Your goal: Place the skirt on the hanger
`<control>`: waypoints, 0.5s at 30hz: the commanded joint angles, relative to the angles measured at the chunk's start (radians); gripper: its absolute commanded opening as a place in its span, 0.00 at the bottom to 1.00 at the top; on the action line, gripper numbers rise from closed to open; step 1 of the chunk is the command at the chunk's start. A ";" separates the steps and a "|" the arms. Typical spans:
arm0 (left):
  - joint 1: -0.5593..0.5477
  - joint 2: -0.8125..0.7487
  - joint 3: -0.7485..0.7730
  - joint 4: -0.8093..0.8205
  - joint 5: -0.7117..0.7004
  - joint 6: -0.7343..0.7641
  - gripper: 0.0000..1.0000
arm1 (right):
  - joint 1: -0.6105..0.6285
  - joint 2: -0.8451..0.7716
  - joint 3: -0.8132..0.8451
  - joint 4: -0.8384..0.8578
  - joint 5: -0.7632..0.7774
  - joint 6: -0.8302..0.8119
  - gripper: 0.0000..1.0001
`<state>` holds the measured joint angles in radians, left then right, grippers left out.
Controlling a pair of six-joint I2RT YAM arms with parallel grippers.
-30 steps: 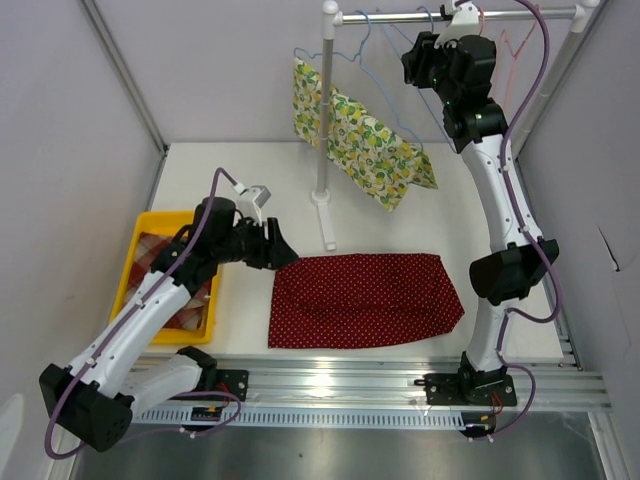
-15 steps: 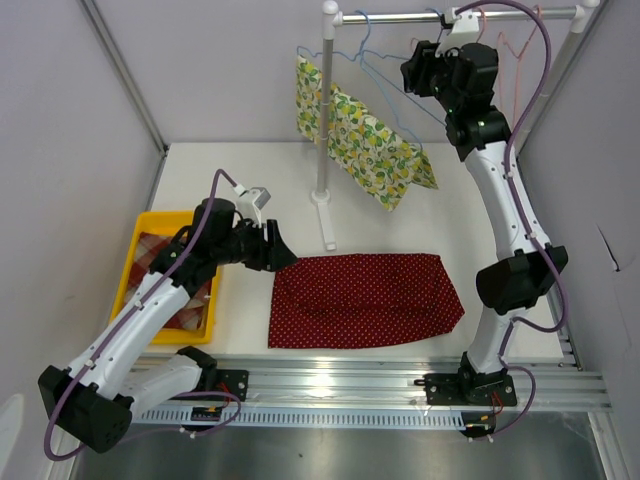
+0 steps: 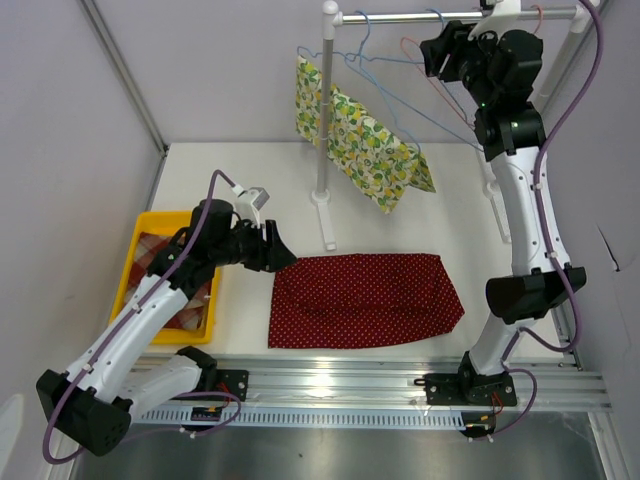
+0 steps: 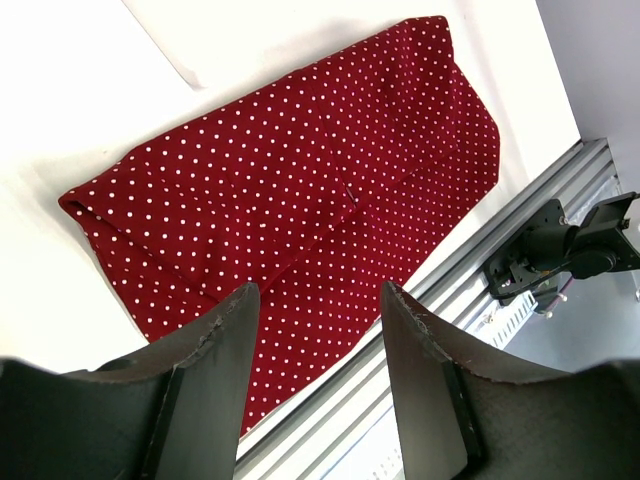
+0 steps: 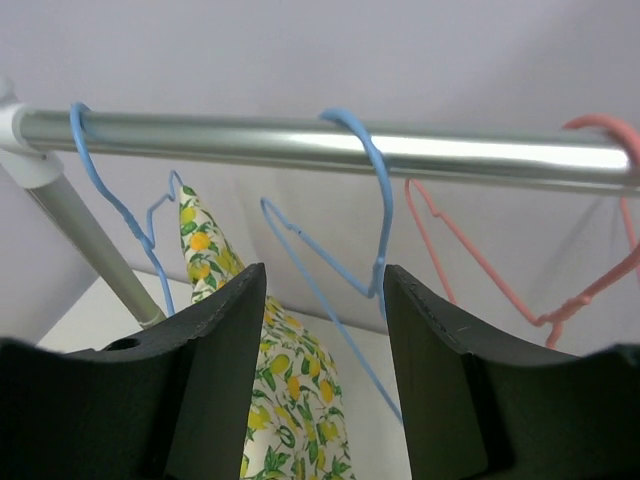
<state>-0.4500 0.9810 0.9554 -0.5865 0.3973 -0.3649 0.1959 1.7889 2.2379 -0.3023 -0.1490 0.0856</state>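
Top external view: the left claw (image 3: 283, 250) hangs well above the white bench (image 3: 240, 160), and the red polka-dot skirt (image 3: 365, 300) lies flat just ahead of its fingertips. A yellow bin (image 3: 132, 262) sits behind that arm. In the left wrist view this claw (image 4: 320, 300) is spread wide and holds nothing, with the skirt (image 4: 300, 200) stretching away beyond and beneath the gap.

The right claw (image 3: 436, 55) is raised up by the metal rail (image 3: 400, 17). In the right wrist view it (image 5: 325, 285) is also open and empty. A blue hanger (image 5: 384, 240) on the rail (image 5: 200, 135) shows through the gap, farther off, with a pink hanger (image 5: 598, 120) to its right. A lemon-print garment (image 5: 215, 260) hangs to the left.
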 commanded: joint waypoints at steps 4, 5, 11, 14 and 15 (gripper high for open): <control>-0.007 -0.025 -0.001 0.022 0.021 0.014 0.57 | -0.062 0.065 0.133 -0.007 -0.113 0.013 0.61; -0.007 -0.025 -0.003 0.020 0.020 0.015 0.57 | -0.065 0.084 0.150 -0.011 -0.125 0.017 0.61; -0.007 -0.024 0.005 0.010 0.014 0.021 0.57 | -0.079 0.162 0.158 0.020 -0.188 0.025 0.64; -0.007 -0.024 0.006 0.002 0.008 0.026 0.57 | -0.075 0.188 0.155 0.026 -0.208 0.023 0.64; -0.007 -0.024 0.008 0.002 0.006 0.026 0.57 | -0.073 0.199 0.155 0.026 -0.205 0.022 0.64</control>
<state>-0.4500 0.9802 0.9550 -0.5877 0.3965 -0.3637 0.1162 1.9747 2.3661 -0.3019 -0.3115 0.1043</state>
